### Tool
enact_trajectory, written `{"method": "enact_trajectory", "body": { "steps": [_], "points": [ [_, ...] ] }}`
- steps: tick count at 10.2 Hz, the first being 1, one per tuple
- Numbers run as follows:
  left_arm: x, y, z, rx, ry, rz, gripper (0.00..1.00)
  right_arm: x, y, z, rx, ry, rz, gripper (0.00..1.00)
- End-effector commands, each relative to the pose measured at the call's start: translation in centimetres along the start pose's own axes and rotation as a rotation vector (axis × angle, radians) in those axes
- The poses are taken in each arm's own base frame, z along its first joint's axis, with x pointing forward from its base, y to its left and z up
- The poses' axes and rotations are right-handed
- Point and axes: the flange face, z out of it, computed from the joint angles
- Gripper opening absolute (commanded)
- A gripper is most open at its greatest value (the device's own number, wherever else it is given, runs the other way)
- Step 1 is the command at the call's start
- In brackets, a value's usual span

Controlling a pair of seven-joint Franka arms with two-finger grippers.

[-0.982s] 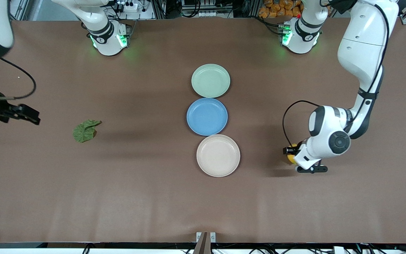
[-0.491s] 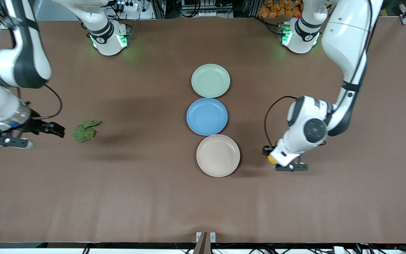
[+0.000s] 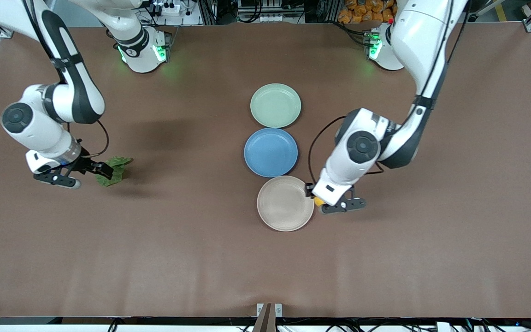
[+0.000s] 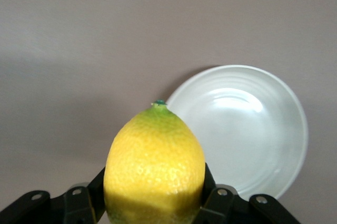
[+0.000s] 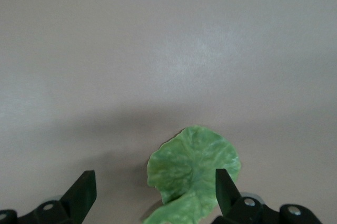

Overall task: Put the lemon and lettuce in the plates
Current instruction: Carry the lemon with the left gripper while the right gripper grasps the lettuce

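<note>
- Counter (image 3: 201, 258): brown, carries three plates in a row down the middle.
- Green plate (image 3: 275, 105) sits nearest the arm bases, blue plate (image 3: 270, 152) in the middle, cream plate (image 3: 285, 203) nearest the front camera; all three bare.
- Left gripper (image 3: 318, 199) hangs over the counter just beside the cream plate's rim, on the left arm's side.
- Right gripper (image 3: 104, 171) is still well above the lettuce, toward the right arm's end of the counter.
- Lettuce (image 3: 113, 170) lies flat on the counter, well apart from the plates; in the right wrist view the leaf (image 5: 192, 174) lies betw. the spread fingers (image 5: 81, 192), not gripped.
- Lemon (image 4: 154, 168) is pinched betw. the left fingers (image 4: 84, 203), stem end pointing outward, cream plate (image 4: 284, 129) just beside it.
</note>
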Motion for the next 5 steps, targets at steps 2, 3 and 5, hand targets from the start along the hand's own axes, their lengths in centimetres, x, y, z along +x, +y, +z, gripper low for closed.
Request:
{"method": "enact_trajectory", "body": {
  "steps": [2, 3, 5],
  "points": [
    [-1.8, 4.0, 5.4, -0.081, 0.058, -0.104, 0.0, -0.7, 0.6, 4.2, 0.005, -0.027, 0.038, 1.0],
    [-3.3, 4.7, 7.5, -0.073, 0.047, -0.088, 0.0, -1.1, 0.7, 5.1, 0.003, -0.045, 0.039, 1.0],
    [-4.1, 4.7, 9.4, -0.054, 0.028, -0.08, 0.0, -2.2, 0.9, 6.2, 0.001, -0.061, 0.04, 1.0]
  ]
}}
